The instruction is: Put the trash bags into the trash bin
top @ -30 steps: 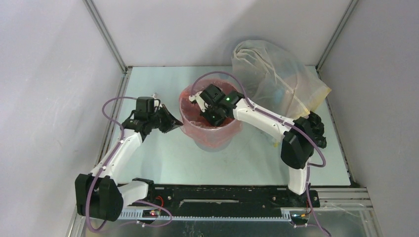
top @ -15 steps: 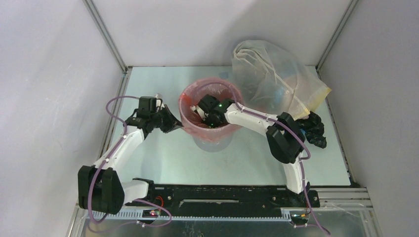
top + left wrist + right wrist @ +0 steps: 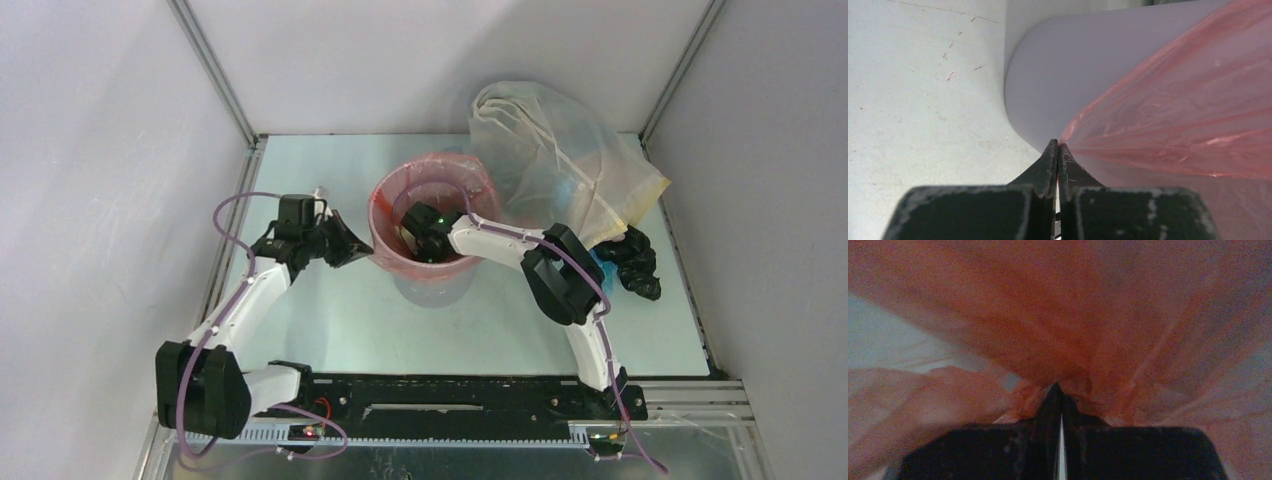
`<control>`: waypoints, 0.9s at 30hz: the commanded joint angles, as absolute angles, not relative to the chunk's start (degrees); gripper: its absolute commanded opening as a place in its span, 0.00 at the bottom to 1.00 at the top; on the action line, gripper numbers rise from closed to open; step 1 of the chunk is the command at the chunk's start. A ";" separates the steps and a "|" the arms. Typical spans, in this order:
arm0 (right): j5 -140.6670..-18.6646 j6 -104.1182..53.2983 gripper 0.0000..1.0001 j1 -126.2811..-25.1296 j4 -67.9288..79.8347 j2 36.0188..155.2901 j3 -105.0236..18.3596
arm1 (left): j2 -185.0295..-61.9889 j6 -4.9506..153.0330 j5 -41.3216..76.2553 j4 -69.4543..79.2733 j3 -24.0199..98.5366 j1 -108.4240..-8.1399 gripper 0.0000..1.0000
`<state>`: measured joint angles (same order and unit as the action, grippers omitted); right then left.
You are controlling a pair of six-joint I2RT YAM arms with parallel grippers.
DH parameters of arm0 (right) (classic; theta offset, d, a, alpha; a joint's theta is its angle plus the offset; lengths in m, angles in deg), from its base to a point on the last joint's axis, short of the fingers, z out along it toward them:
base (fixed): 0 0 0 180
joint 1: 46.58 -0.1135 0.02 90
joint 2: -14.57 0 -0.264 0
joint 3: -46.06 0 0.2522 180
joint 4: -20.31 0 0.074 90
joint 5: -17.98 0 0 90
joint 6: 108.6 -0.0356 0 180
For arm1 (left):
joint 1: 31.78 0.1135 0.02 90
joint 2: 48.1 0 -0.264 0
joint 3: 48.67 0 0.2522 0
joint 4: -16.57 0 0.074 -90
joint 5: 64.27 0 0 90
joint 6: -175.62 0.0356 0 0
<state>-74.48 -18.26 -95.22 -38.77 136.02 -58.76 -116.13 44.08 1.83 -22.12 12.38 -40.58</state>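
Red-pink trash bag (image 3: 432, 165) driven deeper into trash bin (image 3: 436, 290).
The right gripper (image 3: 1058, 388) has sunk inside, pinching the film; the left gripper (image 3: 1057, 145) pinches the bag's edge outside the left rim.

Bag (image 3: 432, 168) translucent red-pink; bin (image 3: 436, 288) pale lavender-white. Upper right, a clear sack (image 3: 540, 150) with white strings; beside it a black lump (image 3: 635, 266). Table (image 3: 330, 320) pale blue-green. Arms (image 3: 250, 296) white and black, cables (image 3: 232, 214) purple.

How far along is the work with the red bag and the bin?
Done: the red bag is spread over the rim of the bin. In hand: the right gripper, shut on it, is deep inside the bin; the left gripper pinches its edge outside. Left: letting go and withdrawing.
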 commanded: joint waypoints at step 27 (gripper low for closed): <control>-73.65 -30.79 0.02 -89.10 -42.13 130.67 -59.91 | -109.94 42.60 2.37 -25.24 17.94 -40.14 0.16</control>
<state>-76.06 -26.04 -91.66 -38.71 131.24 -56.32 -111.35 43.49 1.59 -25.27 15.81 -40.58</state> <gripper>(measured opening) 0.036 0.155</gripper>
